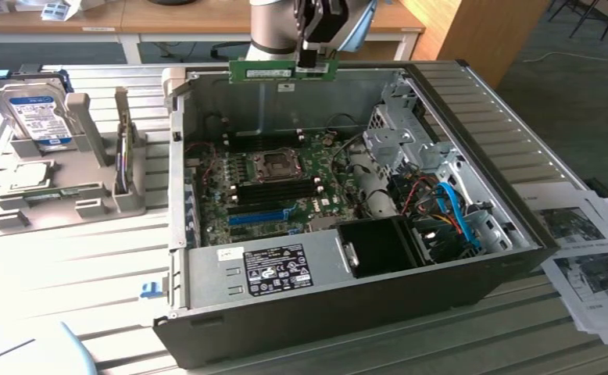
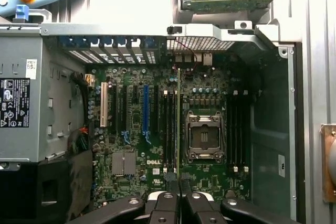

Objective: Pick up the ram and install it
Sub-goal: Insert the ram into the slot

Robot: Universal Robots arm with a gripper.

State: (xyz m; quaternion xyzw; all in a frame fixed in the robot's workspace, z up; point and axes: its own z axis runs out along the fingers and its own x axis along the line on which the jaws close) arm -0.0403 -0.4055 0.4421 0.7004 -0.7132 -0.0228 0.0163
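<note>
Here we are above the open computer case, and the gripper has its jaws clamped tight on the ram, that thin green stick with its small dark chips. In the exterior view we see the ram held level, long edge horizontal, well up in the air over the far wall of the case and apart from everything inside it. The jaws pinch it near its end toward the exterior view's right, so most of its length juts out toward the exterior view's left. Switch to the wrist view and we look straight down past the gripper: the two dark fingers press together on the ram, which shows edge-on as a thin pale line running away from them. Behind that line lies the motherboard, and we catch the edge falling between a bank of black memory slots and the processor socket, with the bright blue slot further off beyond those black ones. Off on the exterior view's left, a silver hard drive with a blue label stands upright in a grey rack, well apart from the case
</note>
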